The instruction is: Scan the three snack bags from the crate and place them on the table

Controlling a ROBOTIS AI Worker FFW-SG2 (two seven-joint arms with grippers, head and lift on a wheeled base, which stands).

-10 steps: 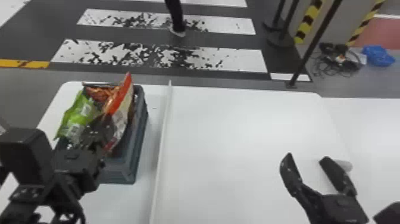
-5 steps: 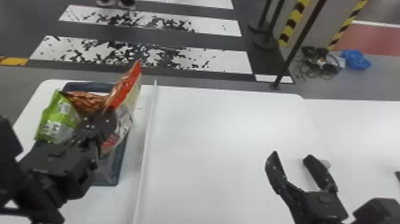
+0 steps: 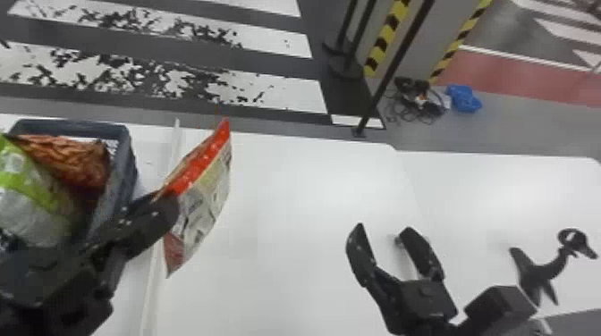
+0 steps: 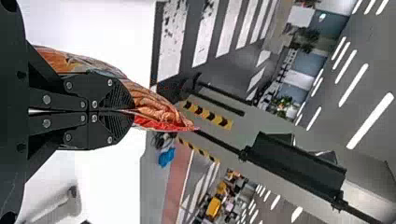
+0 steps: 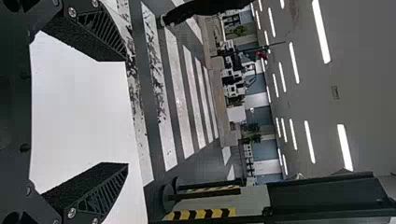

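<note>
Bag (image 3: 203,210) with the red edge now out of the crate (image 3: 123,178), pinched in the left gripper (image 4: 132,111). Seen over the crate a second ago; since carried to the robot's right, past the crate wall and across the long white strip (image 3: 154,277). Likely meaning: first pick done, placing on the table (image 3: 290,201) next, scan not yet begun.

Inside the crate, to the left of that gripper in head view, a green bag (image 3: 27,192) and a brown-orange bag (image 3: 71,161), both waiting their turn. Well apart on the other side, the right gripper (image 3: 383,228), spread wide with nothing between its fingers.

From head view, the printed face, standing out past the left fingertips. From left wrist view, what head view lacks: both pads pressed close on the wrapper, and a pale, elongated thing (image 4: 53,207) off to the gripper's side, perhaps the scanner, though too blurred to tell.
</note>
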